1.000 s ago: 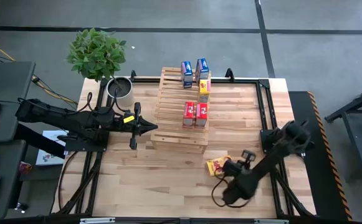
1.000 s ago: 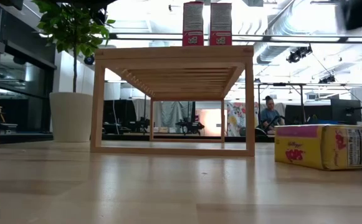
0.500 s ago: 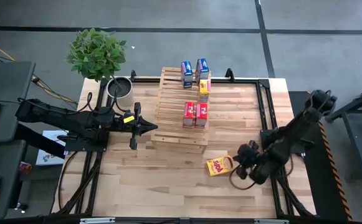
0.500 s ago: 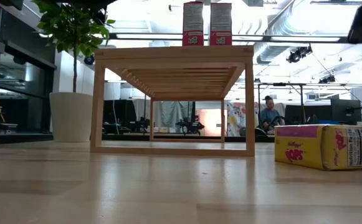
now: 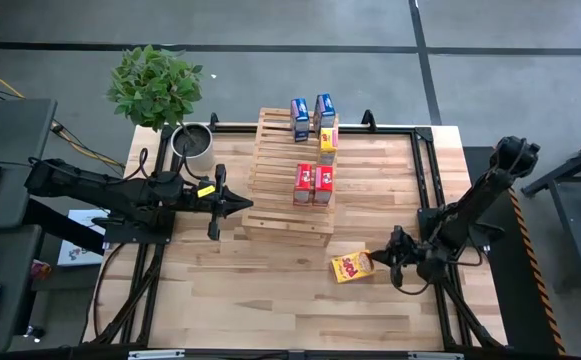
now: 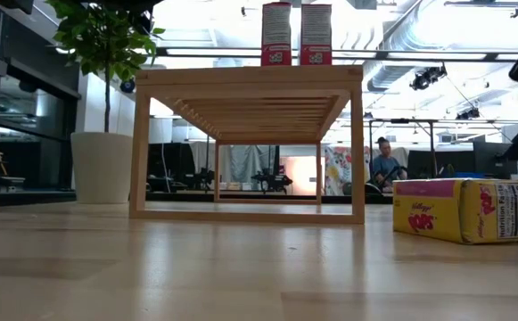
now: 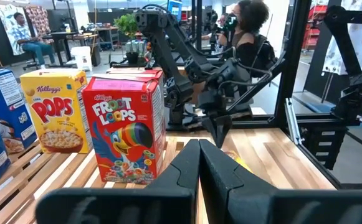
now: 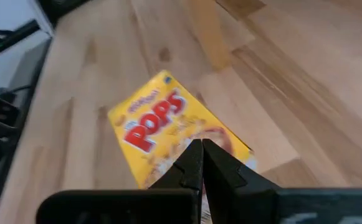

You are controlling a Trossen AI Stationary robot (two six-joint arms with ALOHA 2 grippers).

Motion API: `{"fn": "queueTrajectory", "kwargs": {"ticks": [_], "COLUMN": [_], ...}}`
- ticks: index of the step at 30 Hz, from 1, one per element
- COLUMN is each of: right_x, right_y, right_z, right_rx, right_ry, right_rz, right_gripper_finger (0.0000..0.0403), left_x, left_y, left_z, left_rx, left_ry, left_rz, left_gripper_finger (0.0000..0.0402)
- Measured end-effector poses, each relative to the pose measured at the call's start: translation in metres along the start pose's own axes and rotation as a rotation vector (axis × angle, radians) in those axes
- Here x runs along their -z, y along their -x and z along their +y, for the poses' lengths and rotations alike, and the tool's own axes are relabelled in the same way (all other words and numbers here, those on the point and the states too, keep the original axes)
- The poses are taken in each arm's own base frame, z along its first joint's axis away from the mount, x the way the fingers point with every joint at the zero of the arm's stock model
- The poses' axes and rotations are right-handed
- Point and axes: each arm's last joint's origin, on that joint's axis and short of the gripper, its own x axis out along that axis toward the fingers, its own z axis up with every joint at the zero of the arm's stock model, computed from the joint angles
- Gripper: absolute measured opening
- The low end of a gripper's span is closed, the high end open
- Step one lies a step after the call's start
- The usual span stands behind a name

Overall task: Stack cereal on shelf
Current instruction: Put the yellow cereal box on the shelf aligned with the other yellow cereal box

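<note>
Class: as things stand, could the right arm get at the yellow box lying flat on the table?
Probably yes: the right gripper, shut, is beside the yellow box with nothing between them; it must open first.

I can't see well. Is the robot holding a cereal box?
No. Both grippers are shut and empty: the right gripper is beside the yellow box lying on the table.

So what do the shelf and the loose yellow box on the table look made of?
The shelf: pale unfinished-looking wood, judging by visible grain and parallel slats. The yellow box: printed cardboard with a slightly glossy front, folded edges and a nutrition panel; it lies flat on the plank table.
</note>
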Motion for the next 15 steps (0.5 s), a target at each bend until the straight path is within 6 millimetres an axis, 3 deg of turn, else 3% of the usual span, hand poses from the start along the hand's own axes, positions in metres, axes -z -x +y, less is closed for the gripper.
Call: {"fn": "queueTrajectory", "kwargs": {"ticks": [6,15], "right_x": [0.000,0.017], "right_y": [0.001,-0.008], "right_z": [0.008,0.002], "right_rx": [-0.069,0.009], "right_ry": [0.041,0.126], "right_rz": [-0.014,0.039], "right_gripper_finger": [0.0000,0.0000], "left_x": [0.000,0.001], "left_y": [0.000,0.000], "left_z": [0.000,0.000], "left_rx": [0.000,0.000], "left_ry": [0.000,-0.001], "left_rz": [0.002,0.007], "left_gripper_finger": [0.0000,0.0000]}}
